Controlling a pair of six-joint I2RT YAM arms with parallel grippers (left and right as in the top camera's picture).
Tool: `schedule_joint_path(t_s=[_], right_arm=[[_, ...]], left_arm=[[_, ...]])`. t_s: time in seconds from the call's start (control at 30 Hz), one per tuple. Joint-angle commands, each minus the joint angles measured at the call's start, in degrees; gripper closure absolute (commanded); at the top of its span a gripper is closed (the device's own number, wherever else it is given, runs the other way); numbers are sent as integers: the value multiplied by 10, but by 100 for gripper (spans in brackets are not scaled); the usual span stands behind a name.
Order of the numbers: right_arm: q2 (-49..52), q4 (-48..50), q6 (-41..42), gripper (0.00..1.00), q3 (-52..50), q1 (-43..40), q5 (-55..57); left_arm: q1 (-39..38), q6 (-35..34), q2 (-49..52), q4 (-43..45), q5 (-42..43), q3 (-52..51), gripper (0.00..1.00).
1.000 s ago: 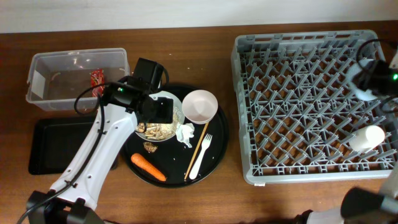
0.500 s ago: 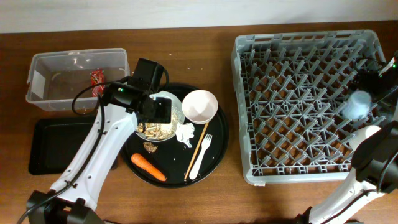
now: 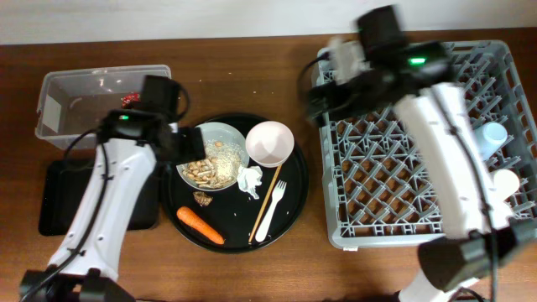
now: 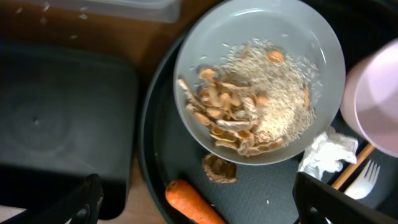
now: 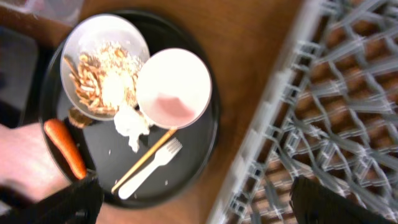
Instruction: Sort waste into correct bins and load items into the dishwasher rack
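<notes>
Clear tub (image 3: 84, 117) carries a white sticker (image 3: 50, 111), writing unreadable.

Overhead: fixed, far, looks straight down; covers the whole brown wooden table (image 3: 252, 59).
Left wrist: close, faces down on the pale grey round plate (image 4: 258, 81).
Right wrist: farther back, faces down on the large round black tray (image 5: 186, 168) and the edge of the grey pegged plastic rack (image 5: 267, 106).
All three views share the plate and the orange carrot (image 3: 200, 225).

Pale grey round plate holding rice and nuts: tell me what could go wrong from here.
Loose beige rice-and-nut scraps cover the pale grey round plate; tilting it early could spill them onto the large round black tray. The small white bowl crowds its rim and might get knocked.
</notes>
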Motion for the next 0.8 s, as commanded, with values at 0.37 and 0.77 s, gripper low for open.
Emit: schedule_joint_path(t_s=[0.37,0.77], right_arm=[[270,85,138,61,-3,86,143],[262,7,158,96,64,86,177]], left_arm=[[65,-10,-17,-17,26,0,1],[65,-10,-17,-20,26,0,1]])
